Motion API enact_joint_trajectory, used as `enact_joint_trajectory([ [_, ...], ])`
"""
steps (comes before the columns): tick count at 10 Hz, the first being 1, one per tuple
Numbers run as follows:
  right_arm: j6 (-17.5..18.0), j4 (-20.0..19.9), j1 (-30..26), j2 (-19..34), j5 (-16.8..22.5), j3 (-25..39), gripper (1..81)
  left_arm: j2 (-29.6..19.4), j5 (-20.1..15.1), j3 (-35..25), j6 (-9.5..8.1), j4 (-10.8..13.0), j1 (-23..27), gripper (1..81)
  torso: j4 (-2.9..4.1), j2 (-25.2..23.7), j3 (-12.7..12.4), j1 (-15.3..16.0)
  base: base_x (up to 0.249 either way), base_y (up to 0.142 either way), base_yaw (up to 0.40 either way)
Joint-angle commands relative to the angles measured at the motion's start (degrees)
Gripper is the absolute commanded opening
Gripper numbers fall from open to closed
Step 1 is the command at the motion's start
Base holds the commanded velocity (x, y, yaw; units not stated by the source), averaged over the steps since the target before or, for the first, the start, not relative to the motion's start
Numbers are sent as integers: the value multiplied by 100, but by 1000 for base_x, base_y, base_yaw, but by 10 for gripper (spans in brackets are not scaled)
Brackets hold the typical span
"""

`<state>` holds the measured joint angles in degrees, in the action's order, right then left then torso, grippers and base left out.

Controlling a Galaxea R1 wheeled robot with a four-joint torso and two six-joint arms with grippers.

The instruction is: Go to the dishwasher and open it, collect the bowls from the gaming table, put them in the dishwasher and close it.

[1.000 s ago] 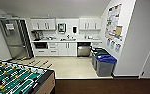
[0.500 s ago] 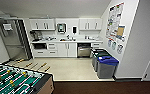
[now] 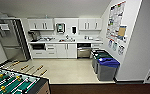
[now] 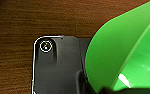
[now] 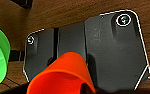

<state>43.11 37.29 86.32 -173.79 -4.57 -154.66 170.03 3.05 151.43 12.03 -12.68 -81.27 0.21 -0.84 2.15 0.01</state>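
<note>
Facing dishwasher (image 3: 84, 49) w/ green bowl (image 4: 121, 55) & orange bowl (image 5: 62, 75) close by wrists; hand grip: can't tell.

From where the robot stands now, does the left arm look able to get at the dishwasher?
Probably not yet. The dishwasher sits across the kitchen floor under the far counter, and the left wrist view shows a green bowl at that arm over wooden flooring.

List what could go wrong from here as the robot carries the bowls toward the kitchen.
The bins stand close beside the dishwasher, so the base might clip them. The green bowl and orange bowl look tilted at the wrists and might slip. The dishwasher door may not be fully open.
</note>
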Motion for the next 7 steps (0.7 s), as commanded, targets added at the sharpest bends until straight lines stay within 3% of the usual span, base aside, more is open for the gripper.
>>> enact_joint_trajectory([
  [1, -13, 68, -295, -18, 202, 25, 10, -39, -278, -8, 27, -42, 327, 10, 0, 0, 0, 0, 178, -76, 0],
  [7, -4, 68, -295, -18, 202, 25, 10, -39, -278, -8, 27, -33, 336, 10, 0, 0, 0, -1, 177, 0, 0],
])
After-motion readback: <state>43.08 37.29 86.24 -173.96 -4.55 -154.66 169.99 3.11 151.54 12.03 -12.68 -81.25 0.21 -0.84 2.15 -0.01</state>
